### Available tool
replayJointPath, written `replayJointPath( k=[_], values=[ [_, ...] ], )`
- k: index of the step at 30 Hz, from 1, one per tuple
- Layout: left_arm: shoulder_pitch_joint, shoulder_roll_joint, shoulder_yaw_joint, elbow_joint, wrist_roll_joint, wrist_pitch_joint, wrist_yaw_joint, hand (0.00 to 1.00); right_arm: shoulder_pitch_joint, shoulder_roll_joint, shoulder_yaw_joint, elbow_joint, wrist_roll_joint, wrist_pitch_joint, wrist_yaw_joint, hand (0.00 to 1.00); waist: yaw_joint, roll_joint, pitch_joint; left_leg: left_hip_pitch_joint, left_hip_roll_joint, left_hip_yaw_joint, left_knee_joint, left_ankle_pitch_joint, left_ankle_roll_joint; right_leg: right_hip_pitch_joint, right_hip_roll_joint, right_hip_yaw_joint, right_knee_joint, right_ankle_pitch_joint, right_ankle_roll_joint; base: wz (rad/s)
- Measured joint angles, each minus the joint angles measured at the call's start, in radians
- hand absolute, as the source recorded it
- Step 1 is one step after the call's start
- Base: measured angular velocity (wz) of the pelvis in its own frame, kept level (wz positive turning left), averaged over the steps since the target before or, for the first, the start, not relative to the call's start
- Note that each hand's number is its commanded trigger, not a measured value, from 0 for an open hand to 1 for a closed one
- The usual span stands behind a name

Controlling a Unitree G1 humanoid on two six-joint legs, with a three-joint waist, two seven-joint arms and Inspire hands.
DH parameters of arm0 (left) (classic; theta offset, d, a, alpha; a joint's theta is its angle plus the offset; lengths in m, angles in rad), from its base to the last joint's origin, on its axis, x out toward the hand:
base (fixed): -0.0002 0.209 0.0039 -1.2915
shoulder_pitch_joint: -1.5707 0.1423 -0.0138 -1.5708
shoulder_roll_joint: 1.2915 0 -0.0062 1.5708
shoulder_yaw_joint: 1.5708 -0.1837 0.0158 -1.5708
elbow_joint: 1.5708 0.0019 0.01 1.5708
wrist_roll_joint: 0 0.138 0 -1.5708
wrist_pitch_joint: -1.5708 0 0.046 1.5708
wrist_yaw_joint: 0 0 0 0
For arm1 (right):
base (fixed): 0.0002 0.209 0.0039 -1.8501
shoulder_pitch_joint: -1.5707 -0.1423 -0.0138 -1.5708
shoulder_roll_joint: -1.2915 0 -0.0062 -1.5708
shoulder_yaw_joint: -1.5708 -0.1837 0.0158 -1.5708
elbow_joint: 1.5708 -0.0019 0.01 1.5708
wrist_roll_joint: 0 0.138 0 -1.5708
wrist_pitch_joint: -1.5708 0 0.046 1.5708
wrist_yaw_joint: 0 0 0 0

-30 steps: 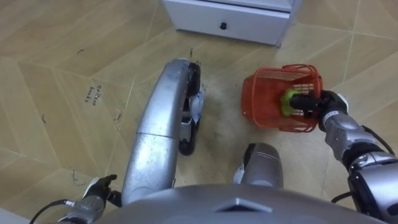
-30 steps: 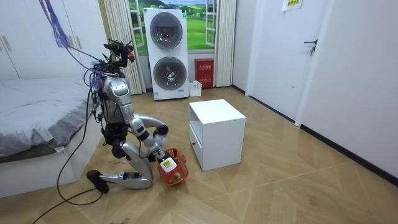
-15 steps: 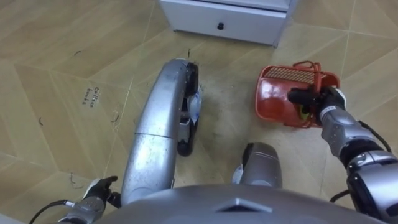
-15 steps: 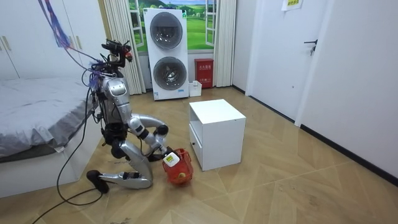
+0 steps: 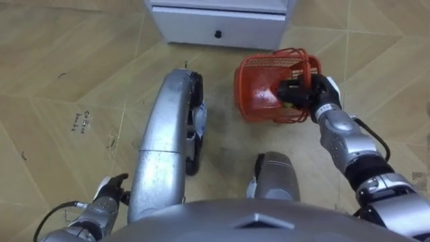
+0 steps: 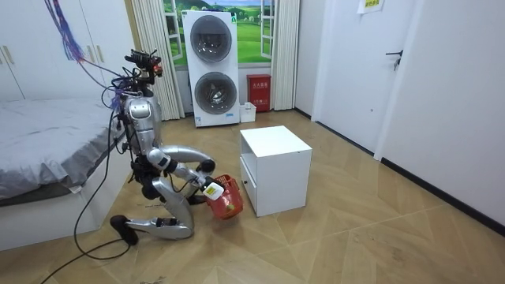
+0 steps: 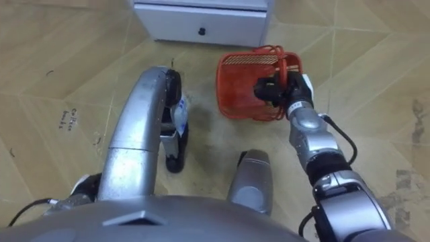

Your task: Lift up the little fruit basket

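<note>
An orange mesh fruit basket [image 5: 259, 91] hangs tilted on its side, its opening towards me, just in front of the white cabinet. My right hand [image 5: 304, 92] is shut on its rim and handle at the right side. A bit of green-yellow fruit [image 5: 287, 103] shows inside behind the fingers. The right eye view has the basket [image 7: 242, 84] and the right hand [image 7: 279, 89] in the same grip. In the room view I kneel on the floor with the basket [image 6: 227, 197] held low beside my knee. My left hand [image 5: 106, 196] hangs open at the lower left.
A white cabinet [image 5: 215, 27] with a drawer knob stands close beyond the basket, also in the room view [image 6: 274, 170]. A bed [image 6: 47, 142] is behind me. Stacked washing machines [image 6: 211, 67] stand at the far wall. Wooden floor [image 5: 60, 74] lies open to my left.
My right hand has lowered the basket a little and brought it closer to the cabinet. My torso has straightened, so the eye views have shifted.
</note>
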Motion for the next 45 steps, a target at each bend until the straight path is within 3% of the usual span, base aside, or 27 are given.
replayJointPath(
  k=[4, 7, 11, 14, 16, 17, 18, 19, 20, 21, 23, 25, 26, 27, 28, 29, 30, 32, 33, 34, 36, 38, 39, 40, 41, 42, 45],
  values=[
    [-0.049, 0.009, 0.014, 0.006, 0.0, -0.004, 0.013, 0.0, 0.006, -0.003, 0.0, -0.077, -0.007, -0.002, 0.002, 1.0, -0.047, -0.005, -0.0047, 0.008, -0.005, 0.009, 0.003, -0.016, 0.02, 0.013, 0.004, 0.015, -0.026, -0.009, 0.01, -0.01],
    [-0.087, 0.017, 0.04, 0.019, 0.001, -0.019, 0.012, 0.0, 0.003, -0.01, 0.0, -0.093, -0.052, -0.002, 0.007, 1.0, -0.057, -0.006, -0.0046, 0.029, 0.004, 0.011, 0.001, -0.024, 0.035, 0.023, 0.045, 0.059, -0.069, -0.028, 0.018, -0.24],
    [-0.089, 0.032, 0.086, 0.017, -0.001, -0.02, -0.005, 0.0, 0.002, -0.016, 0.021, -0.1, -0.134, 0.0, 0.03, 1.0, -0.051, 0.0, -0.0064, 0.069, 0.05, 0.007, -0.025, -0.008, 0.069, 0.021, 0.12, 0.133, -0.192, -0.033, 0.022, -0.51],
    [-0.068, 0.029, 0.135, -0.001, 0.0, -0.012, -0.028, 0.0, 0.003, -0.017, 0.023, -0.131, -0.145, 0.027, 0.055, 1.0, -0.047, 0.007, -0.0092, 0.147, 0.083, -0.005, -0.157, -0.004, 0.075, 0.033, 0.141, 0.13, -0.413, -0.032, 0.025, -0.49],
    [-0.038, 0.029, 0.158, 0.002, 0.0, -0.001, -0.032, 0.0, 0.004, -0.014, 0.037, -0.169, -0.153, 0.033, 0.064, 1.0, -0.042, 0.016, -0.0069, 0.217, 0.108, -0.025, -0.237, 0.035, 0.092, 0.086, 0.163, 0.131, -0.608, -0.021, 0.036, -0.84],
    [-0.004, 0.028, 0.169, 0.008, 0.004, 0.006, -0.034, 0.0, 0.009, -0.012, 0.049, -0.186, -0.153, 0.038, 0.07, 1.0, -0.025, 0.034, 0.0049, 0.232, 0.136, -0.008, -0.23, 0.106, 0.126, 0.174, 0.183, 0.134, -0.759, -0.011, 0.037, -0.43],
    [0.01, 0.017, 0.171, -0.013, 0.018, 0.011, -0.037, 0.0, 0.056, -0.049, 0.023, -0.257, -0.146, 0.039, 0.07, 1.0, -0.025, 0.014, -0.0042, 0.25, 0.059, 0.065, -0.386, 0.097, 0.137, 0.247, 0.144, 0.125, -0.889, -0.007, 0.045, -0.05],
    [0.015, 0.012, 0.171, -0.048, 0.02, 0.012, -0.038, 0.0, 0.075, -0.068, 0.012, -0.301, -0.137, 0.039, 0.069, 1.0, -0.034, 0.016, -0.0159, 0.267, 0.032, 0.114, -0.526, 0.131, 0.145, 0.264, 0.138, 0.122, -0.94, 0.0, 0.049, 0.49],
    [0.043, 0.014, 0.176, -0.084, 0.015, 0.023, -0.037, 0.0, 0.083, -0.094, -0.01, -0.34, -0.137, 0.038, 0.07, 1.0, -0.021, 0.018, -0.0214, 0.29, 0.016, 0.132, -0.58, 0.137, 0.182, 0.292, 0.123, 0.109, -1.011, 0.045, 0.051, 0.34],
    [0.038, 0.016, 0.192, -0.084, 0.011, 0.031, -0.032, 0.0, 0.098, -0.086, -0.04, -0.383, -0.162, 0.05, 0.063, 1.0, -0.016, 0.019, -0.0218, 0.349, 0.01, 0.14, -0.655, 0.129, 0.19, 0.31, 0.119, 0.086, -1.088, 0.136, 0.04, 0.09],
    [0.045, 0.026, 0.194, -0.099, 0.011, 0.036, -0.02, 0.0, 0.136, -0.085, -0.039, -0.447, -0.178, 0.055, 0.081, 1.0, 0.008, 0.018, -0.0219, 0.46, 0.011, 0.133, -0.783, 0.148, 0.186, 0.324, 0.111, 0.082, -1.197, 0.194, 0.045, -0.35],
    [0.068, 0.032, 0.201, -0.1, 0.011, 0.039, -0.001, 0.0, 0.192, -0.077, -0.04, -0.53, -0.19, 0.049, 0.093, 1.0, 0.015, 0.023, -0.0196, 0.593, 0.01, 0.115, -0.904, 0.171, 0.17, 0.331, 0.103, 0.056, -1.297, 0.222, 0.028, -0.6],
    [0.088, 0.038, 0.214, -0.1, 0.012, 0.039, 0.002, 0.0, 0.232, -0.074, -0.037, -0.58, -0.202, 0.025, 0.106, 1.0, 0.017, 0.027, -0.0186, 0.674, 0.011, 0.1, -0.953, 0.184, 0.165, 0.344, 0.106, 0.043, -1.342, 0.262, 0.016, -0.53],
    [0.102, 0.043, 0.217, -0.105, 0.012, 0.047, 0.012, 0.0, 0.257, -0.07, -0.036, -0.608, -0.202, 0.008, 0.121, 1.0, 0.008, 0.027, -0.0152, 0.737, 0.022, 0.101, -0.981, 0.192, 0.162, 0.385, 0.126, 0.032, -1.381, 0.357, 0.013, -0.45],
    [0.105, 0.045, 0.221, -0.108, 0.011, 0.056, 0.013, 0.0, 0.258, -0.069, -0.037, -0.616, -0.202, 0.007, 0.127, 1.0, 0.002, 0.043, -0.0155, 0.761, 0.034, 0.115, -0.986, 0.197, 0.163, 0.4, 0.139, 0.027, -1.394, 0.403, 0.007, -0.26],
    [0.104, 0.049, 0.223, -0.119, 0.009, 0.067, 0.014, 0.0, 0.26, -0.065, -0.047, -0.632, -0.2, 0.007, 0.134, 1.0, -0.01, 0.058, -0.01, 0.806, 0.058, 0.136, -1.031, 0.2, 0.164, 0.408, 0.155, 0.013, -1.398, 0.501, 0.005, 0.1],
    [0.098, 0.053, 0.225, -0.129, 0.001, 0.069, 0.015, 0.0, 0.267, -0.056, -0.06, -0.645, -0.2, 0.007, 0.139, 1.0, -0.033, 0.048, -0.0147, 0.866, 0.048, 0.145, -1.125, 0.203, 0.159, 0.395, 0.148, 0.006, -1.384, 0.602, 0.014, 0.28],
    [0.08, 0.05, 0.216, -0.154, -0.004, 0.068, 0.014, 0.0, 0.276, -0.048, -0.089, -0.649, -0.202, 0.005, 0.144, 1.0, -0.023, 0.053, -0.0157, 0.925, 0.045, 0.157, -1.224, 0.213, 0.144, 0.339, 0.138, -0.002, -1.323, 0.704, 0.049, 0.12],
    [0.075, 0.05, 0.215, -0.158, -0.003, 0.059, 0.015, 0.0, 0.271, -0.046, -0.09, -0.651, -0.21, 0.006, 0.146, 1.0, 0.001, 0.053, -0.0157, 0.949, 0.048, 0.158, -1.255, 0.216, 0.139, 0.264, 0.136, 0.0, -1.258, 0.616, 0.033, -0.33],
    [0.074, 0.049, 0.215, -0.158, -0.002, 0.058, 0.015, 0.0, 0.274, -0.046, -0.088, -0.654, -0.22, 0.006, 0.15, 1.0, 0.01, 0.055, -0.0162, 0.965, 0.048, 0.154, -1.272, 0.219, 0.135, 0.231, 0.139, 0.001, -1.234, 0.567, 0.027, -0.44],
    [0.089, 0.047, 0.215, -0.157, -0.004, 0.058, 0.017, 0.0, 0.279, -0.049, -0.087, -0.658, -0.247, 0.01, 0.17, 1.0, 0.018, 0.07, -0.0186, 1.055, 0.055, 0.137, -1.354, 0.233, 0.111, 0.127, 0.175, -0.005, -1.266, 0.42, 0.023, -0.16],
    [0.099, 0.048, 0.22, -0.157, -0.004, 0.058, 0.019, 0.0, 0.278, -0.052, -0.09, -0.667, -0.244, 0.01, 0.177, 1.0, 0.005, 0.077, -0.0187, 1.112, 0.067, 0.113, -1.395, 0.243, 0.094, 0.083, 0.188, -0.019, -1.425, 0.372, 0.013, 0.21],
    [0.1, 0.05, 0.22, -0.158, -0.004, 0.057, 0.019, 0.0, 0.279, -0.052, -0.089, -0.68, -0.246, 0.01, 0.18, 1.0, -0.015, 0.074, -0.0205, 1.138, 0.067, 0.088, -1.404, 0.247, 0.083, 0.079, 0.184, -0.023, -1.593, 0.374, 0.012, 0.52],
    [0.101, 0.05, 0.22, -0.158, -0.004, 0.056, 0.019, 0.0, 0.279, -0.052, -0.089, -0.687, -0.246, 0.01, 0.183, 1.0, -0.023, 0.068, -0.0244, 1.146, 0.067, 0.086, -1.398, 0.247, 0.076, 0.08, 0.182, -0.028, -1.675, 0.387, 0.005, 0.49],
    [0.101, 0.039, 0.22, -0.158, -0.001, 0.054, 0.017, 0.0, 0.277, -0.058, -0.09, -0.69, -0.244, 0.01, 0.19, 1.0, -0.024, 0.073, -0.0345, 1.158, 0.085, 0.074, -1.4, 0.246, 0.056, 0.109, 0.184, -0.058, -1.714, 0.411, -0.026, 0.09],
    [0.105, 0.034, 0.231, -0.156, 0.003, 0.049, 0.012, 0.0, 0.27, -0.057, -0.089, -0.69, -0.239, 0.01, 0.202, 1.0, -0.011, 0.08, -0.0358, 1.176, 0.106, 0.072, -1.422, 0.26, 0.032, 0.159, 0.213, -0.084, -1.778, 0.436, -0.047, 0.0],
    [0.11, 0.033, 0.257, -0.153, 0.003, 0.044, 0.007, 0.0, 0.267, -0.058, -0.095, -0.696, -0.229, 0.01, 0.233, 1.0, -0.017, 0.081, -0.036, 1.222, 0.144, 0.079, -1.52, 0.292, 0.003, 0.261, 0.264, -0.087, -1.929, 0.487, -0.064, 0.19]
  ],
)
